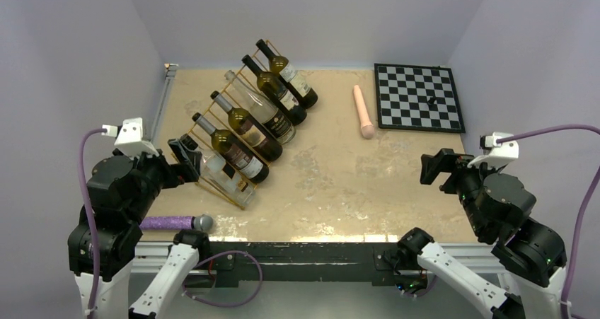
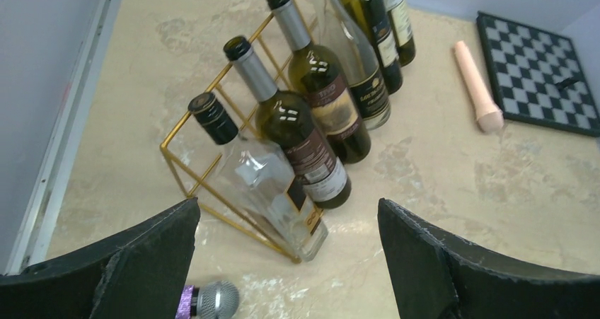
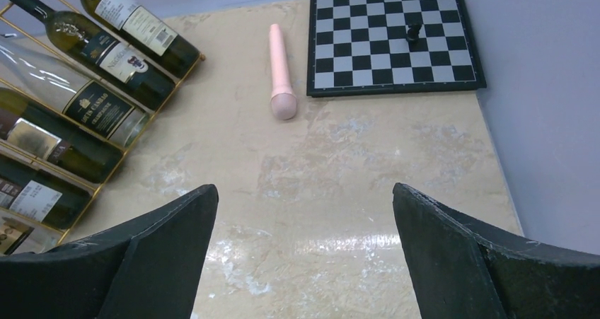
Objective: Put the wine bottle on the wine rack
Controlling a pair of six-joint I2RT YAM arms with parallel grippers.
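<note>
The gold wire wine rack stands at the left of the table and also shows in the left wrist view. Several wine bottles lie in its slots, necks pointing to the far left. The nearest is a clear bottle with a black cap, lying in the end slot next to a dark green bottle. My left gripper is open and empty, just near-left of the rack's end. My right gripper is open and empty above bare table at the right.
A purple microphone with a silver head lies at the near left edge. A pink microphone lies mid-table. A chessboard with one black piece lies at the back right. Walls close in left, right and behind.
</note>
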